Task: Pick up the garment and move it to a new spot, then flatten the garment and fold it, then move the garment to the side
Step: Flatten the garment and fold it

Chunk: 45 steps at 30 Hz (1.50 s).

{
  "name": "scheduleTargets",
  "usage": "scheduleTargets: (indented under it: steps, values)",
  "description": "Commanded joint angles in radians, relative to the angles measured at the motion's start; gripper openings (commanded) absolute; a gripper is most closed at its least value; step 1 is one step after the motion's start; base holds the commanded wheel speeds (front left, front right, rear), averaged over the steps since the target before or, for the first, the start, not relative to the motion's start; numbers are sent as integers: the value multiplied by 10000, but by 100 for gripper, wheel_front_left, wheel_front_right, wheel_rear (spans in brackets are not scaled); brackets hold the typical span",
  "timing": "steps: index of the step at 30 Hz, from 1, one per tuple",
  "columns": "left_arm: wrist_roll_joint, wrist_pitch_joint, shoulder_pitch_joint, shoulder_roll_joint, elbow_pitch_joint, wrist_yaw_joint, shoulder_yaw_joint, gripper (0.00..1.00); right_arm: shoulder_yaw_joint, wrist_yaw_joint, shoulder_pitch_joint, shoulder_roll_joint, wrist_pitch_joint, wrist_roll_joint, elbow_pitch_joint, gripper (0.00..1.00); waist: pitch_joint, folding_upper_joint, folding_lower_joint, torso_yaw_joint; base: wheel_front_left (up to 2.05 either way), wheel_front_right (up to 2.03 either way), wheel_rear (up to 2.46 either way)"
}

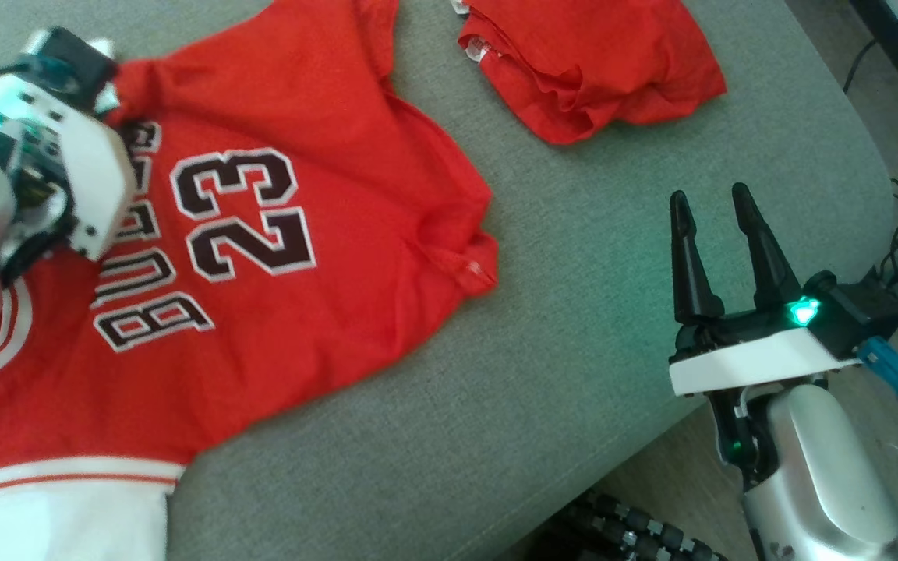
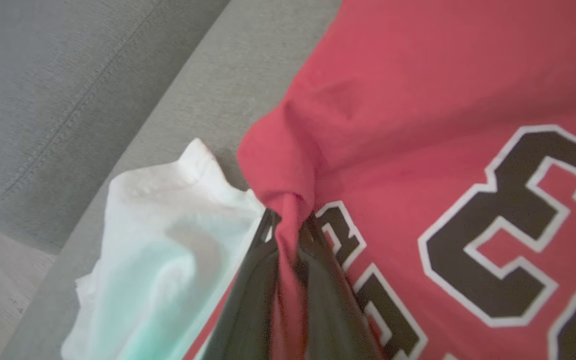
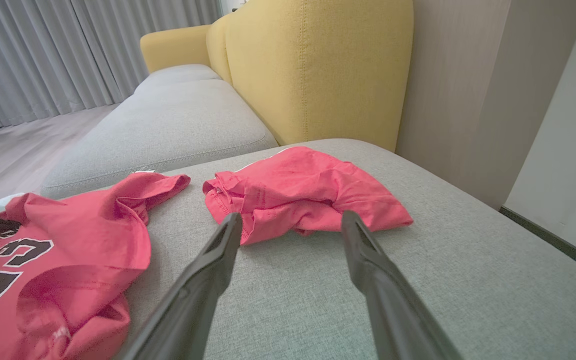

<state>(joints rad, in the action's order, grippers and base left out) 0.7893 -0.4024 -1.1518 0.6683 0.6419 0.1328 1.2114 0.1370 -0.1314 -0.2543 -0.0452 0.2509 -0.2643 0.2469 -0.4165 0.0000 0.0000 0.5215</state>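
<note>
Here the left pincer (image 2: 290,222) clamps a bunched edge of the jersey (image 1: 277,257), soft and likely to drape; right pincer (image 1: 714,199) gapes empty.

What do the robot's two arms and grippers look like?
The right gripper has two long, black, tapering fingers on a black base, a flat white housing behind it and a green light. Its forearm is rounded and silver-grey; a blue connector sits beside the wrist. The left gripper has the same dark fingers, a white housing with small dark dots and a green light.
</note>
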Motion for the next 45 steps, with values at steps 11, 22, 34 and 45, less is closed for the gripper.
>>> scheduleTargets:
  steps: [11, 22, 34, 45]
  values:
    - [-634, 2356, -1491, -252, 1592, -1154, -1020, 0, 356, 7, -166, -51, 108, 42, -320, 100, 26, 0, 0, -214, 0, 0, 0]
    - [-455, 4242, -1476, -1370, 3013, -1259, -1331, 100, 140, 7, -229, -51, 108, 370, -321, 100, 312, 0, 0, -1123, 0, 0, 0]
    - [319, 6291, 11, -1953, 2932, -1503, -2000, 100, -409, 7, -87, -51, 108, 1217, -76, 100, 1639, 0, 0, -2971, 0, 0, 0]
    - [234, 6637, 3672, -1878, -417, -3325, -3262, 100, -802, 7, 624, -51, 105, 1916, 330, 100, 2780, 0, 0, -4806, 0, 0, 0]
